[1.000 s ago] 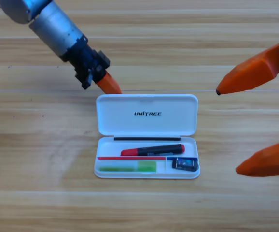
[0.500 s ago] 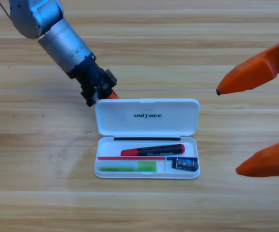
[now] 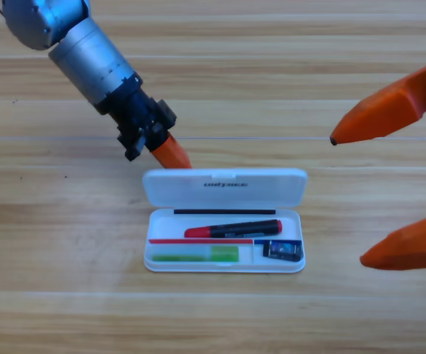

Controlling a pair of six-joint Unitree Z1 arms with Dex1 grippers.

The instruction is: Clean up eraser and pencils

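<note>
The white case point(image 3: 295, 221) lies at the table's middle with its lid point(image 3: 224, 187) tipped up toward the tray. In the tray lie the two pencils: the black one with a red end point(image 3: 231, 229) in the upper slot and the light green one point(image 3: 194, 255) in the lower left slot. The eraser point(image 3: 282, 251) sits in the lower right compartment. My left gripper point(image 3: 176, 159) comes in from the upper left, and its orange tip touches the lid's far left edge. My right gripper point(image 3: 348, 199) waits at the right edge, open and holding nothing.
Bare wooden table surrounds the case on all sides. The grey left arm point(image 3: 88, 51) slants across the upper left. The right gripper's two large orange jaws reach in from the right edge, one above the case's level and one level with its tray.
The lid has swung up from lying flat and now looks much shorter. The left gripper's tip has moved down and right against the lid's far edge. The right gripper has not moved.
</note>
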